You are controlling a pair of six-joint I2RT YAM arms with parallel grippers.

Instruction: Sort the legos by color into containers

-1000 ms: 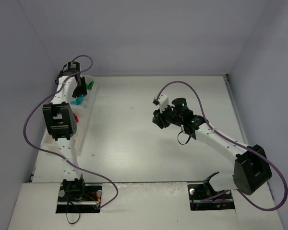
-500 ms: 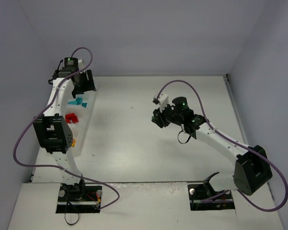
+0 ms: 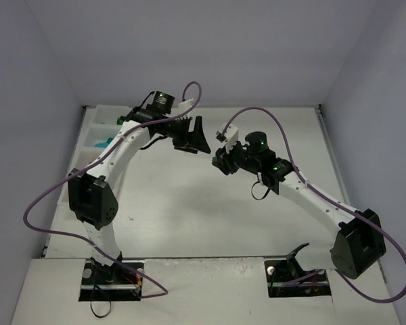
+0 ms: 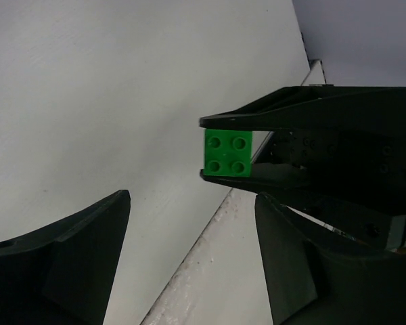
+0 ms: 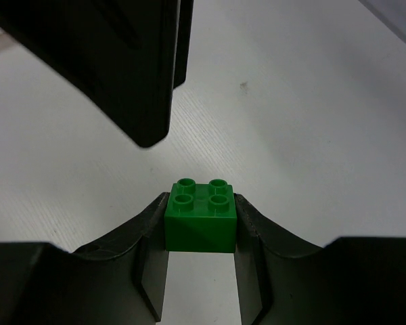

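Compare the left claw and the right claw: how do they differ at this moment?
The left claw is open, its jaws wide apart; the right claw is shut. The left claw holds nothing; the right claw pinches a green brick by its sides, with the studs turned toward the left claw. Shared: both are black, hang above the table and face each other closely.

Green brick (image 4: 228,154), four studs facing the camera, pinched between the dark fingers of the right gripper (image 4: 218,150), white table (image 4: 88,81) behind, left gripper (image 4: 193,203) spread wide at the bottom corners, touching nothing.
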